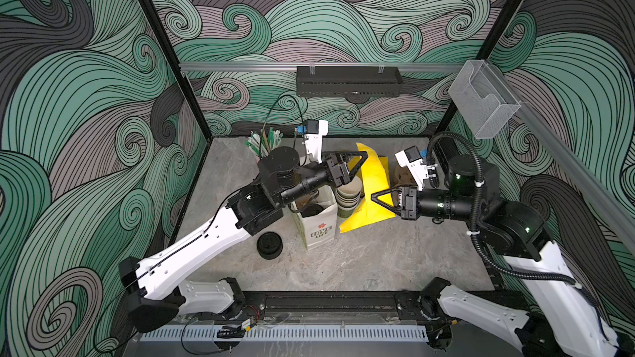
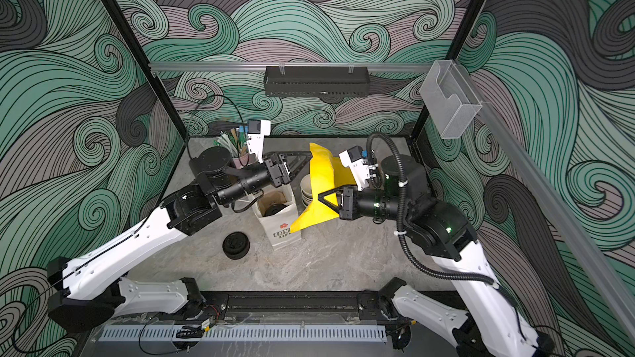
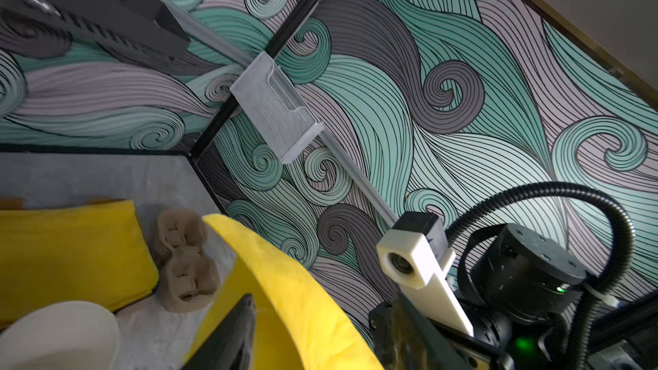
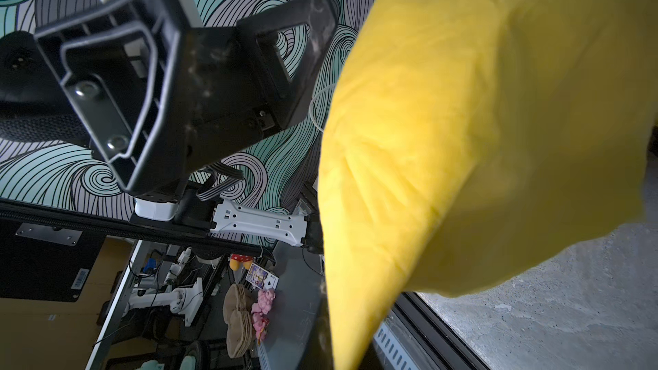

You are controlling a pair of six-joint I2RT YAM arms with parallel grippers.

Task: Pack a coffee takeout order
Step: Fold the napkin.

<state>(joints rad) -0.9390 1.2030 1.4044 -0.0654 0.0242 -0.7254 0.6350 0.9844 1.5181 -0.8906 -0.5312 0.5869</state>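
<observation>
Bag (image 2: pixel 283 232) holds a black-lidded cup (image 2: pixel 275 210) and a tan carrier (image 2: pixel 271 198).

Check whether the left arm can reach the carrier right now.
Probably not directly: the sheet, held up by the right claw, hangs between the left claw and the carrier, so it would have to go around.

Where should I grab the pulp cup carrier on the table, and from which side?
Grip the pulp carrier at the narrow waist between its two cup wells, coming straight down. It lies flat on the table, and the yellow sheet held in the right gripper hangs close beside it, so a side approach looks blocked.
</observation>
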